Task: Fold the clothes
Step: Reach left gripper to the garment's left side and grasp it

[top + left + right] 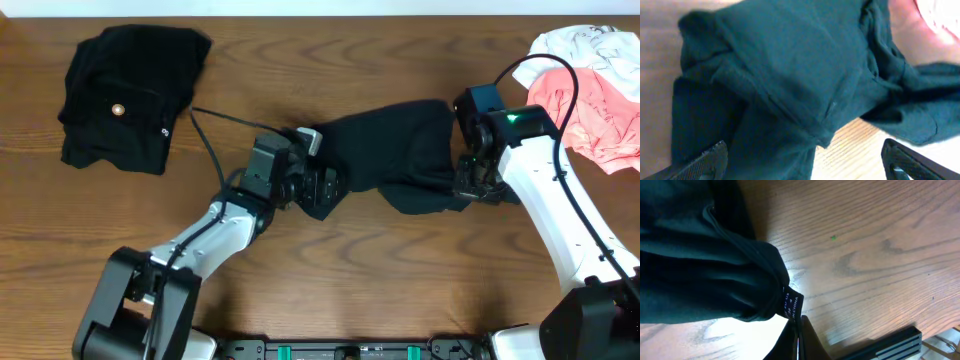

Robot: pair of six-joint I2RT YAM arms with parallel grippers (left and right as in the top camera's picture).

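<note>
Left hand: fingers spread wide, gripping nothing. The black shirt lies bunched on the counter straight ahead of it, one fold reaching in between the fingers.

Right hand: pinched together on the shirt's sewn tag. The rest of the shirt runs off toward my left hand.

A black piece with a pale button lies well apart, outward of my left hand. Pink and white pieces lie outward of my right.

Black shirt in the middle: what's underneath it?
Wooden table shows below the edges of the black shirt in both wrist views. Whatever lies beneath its bunched middle is covered by fabric.
</note>
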